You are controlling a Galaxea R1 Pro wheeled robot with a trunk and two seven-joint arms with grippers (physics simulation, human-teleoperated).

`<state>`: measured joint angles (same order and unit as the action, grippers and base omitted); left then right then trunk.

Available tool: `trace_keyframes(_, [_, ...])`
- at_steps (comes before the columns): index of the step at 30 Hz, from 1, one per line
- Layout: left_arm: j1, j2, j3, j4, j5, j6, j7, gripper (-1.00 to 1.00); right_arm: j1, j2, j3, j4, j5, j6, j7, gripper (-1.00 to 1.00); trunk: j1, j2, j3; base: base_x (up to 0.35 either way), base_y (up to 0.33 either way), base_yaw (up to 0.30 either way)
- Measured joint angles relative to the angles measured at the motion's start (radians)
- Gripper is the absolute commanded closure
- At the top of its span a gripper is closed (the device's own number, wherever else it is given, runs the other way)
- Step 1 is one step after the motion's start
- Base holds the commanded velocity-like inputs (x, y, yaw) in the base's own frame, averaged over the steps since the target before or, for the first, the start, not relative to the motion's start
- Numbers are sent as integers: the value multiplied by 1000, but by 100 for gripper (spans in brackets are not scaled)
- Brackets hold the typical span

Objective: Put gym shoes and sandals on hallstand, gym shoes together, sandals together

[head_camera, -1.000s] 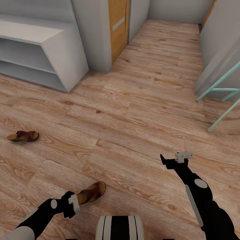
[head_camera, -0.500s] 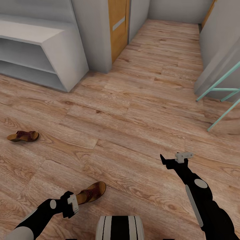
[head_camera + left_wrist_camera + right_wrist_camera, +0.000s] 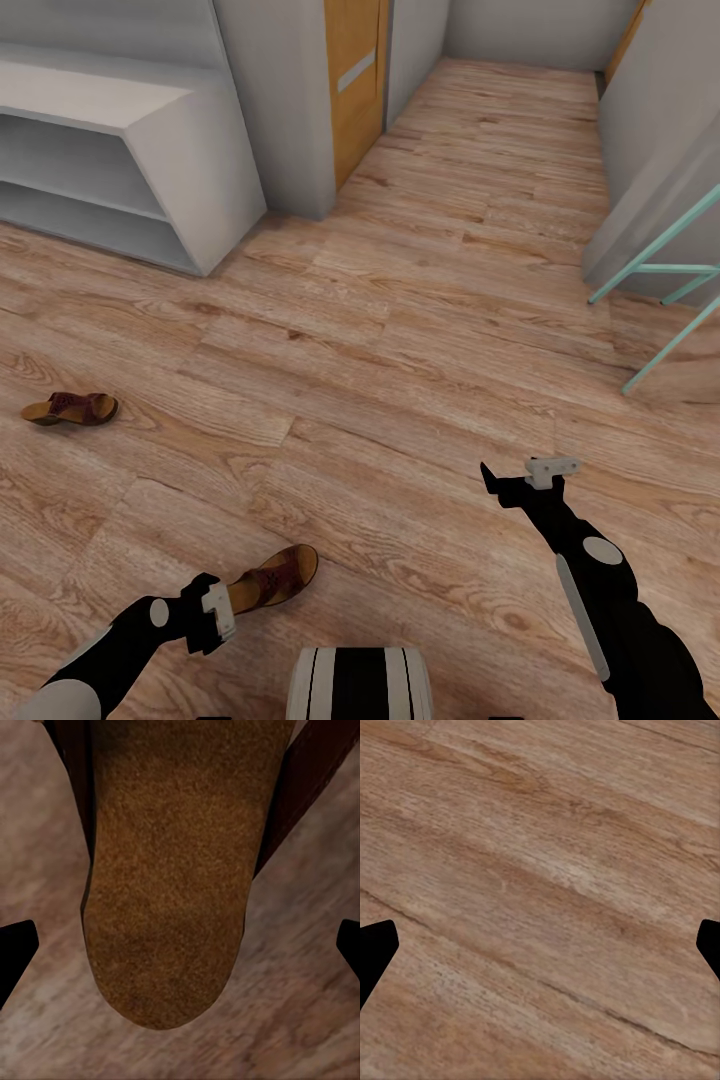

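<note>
left claw hiding sandal heel

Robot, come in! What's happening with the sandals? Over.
Left gripper open over near sandal. Right gripper open over bare corridor floor. Other sandal on floor, hallstand beyond. Nothing blocking.

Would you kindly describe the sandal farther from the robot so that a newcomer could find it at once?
Start at the white hallstand at the head view's upper left, then drop to the wood floor in front of it. There lies the far sandal, alone near the left edge, unlike the near sandal lying by the left gripper.
</note>
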<state>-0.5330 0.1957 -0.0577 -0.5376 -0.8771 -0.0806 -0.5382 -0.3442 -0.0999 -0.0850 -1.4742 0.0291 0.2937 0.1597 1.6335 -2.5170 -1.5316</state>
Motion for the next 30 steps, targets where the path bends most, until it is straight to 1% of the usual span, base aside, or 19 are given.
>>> trace_keyframes(1, [0, 0, 0, 0, -1, -1, 0, -100, 0, 0, 0, 0, 0, 0, 0, -100, 0, 0, 0, 0, 0, 0])
trace_keyframes(9, [8, 2, 0, -25, -3, -5, 2, -100, 0, 0, 0, 0, 0, 0, 0, -100, 4, -2, -31, 0, 0, 0])
trace_keyframes(17, [12, 2, 0, -58, -3, -6, 3, -100, 0, 0, 1, 0, 0, 0, 0, -100, 4, -2, -31, 0, 0, 0])
trace_keyframes(30, [13, 3, 0, -64, -3, -6, 3, -100, 0, 0, 1, 1, 0, 0, 0, -100, 4, -2, -31, 0, 0, 0])
